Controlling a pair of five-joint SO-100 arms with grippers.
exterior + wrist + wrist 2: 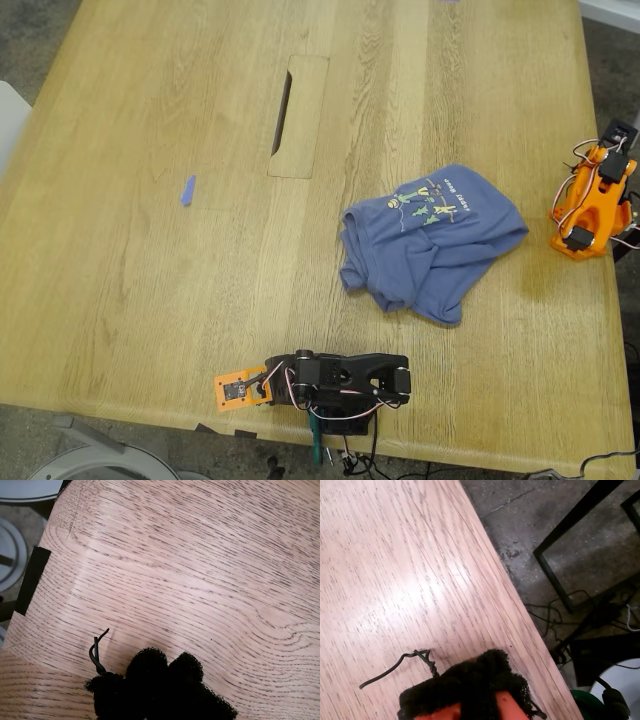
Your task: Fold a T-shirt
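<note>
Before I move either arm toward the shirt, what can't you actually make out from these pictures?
- T-shirt: crumpled in the exterior view, so its sleeves, hem and underside are buried in folds; absent from both wrist views.
- Yellow chest text: too small to read.
- My first claw: cut off by the frame edge; open or shut unclear.
- My second claw: likewise cut off.
- Which exterior-view arm is which: both wrist views show bare table and the floor past its edge.

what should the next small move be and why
Probably bring an arm over to the T-shirt and open its gripper above a free edge. The shirt lies crumpled on the table, not spread flat. Both wrist views show bare wood and the floor past the table edge beyond the padded fingertips, so neither gripper holds or is near the cloth yet.
</note>
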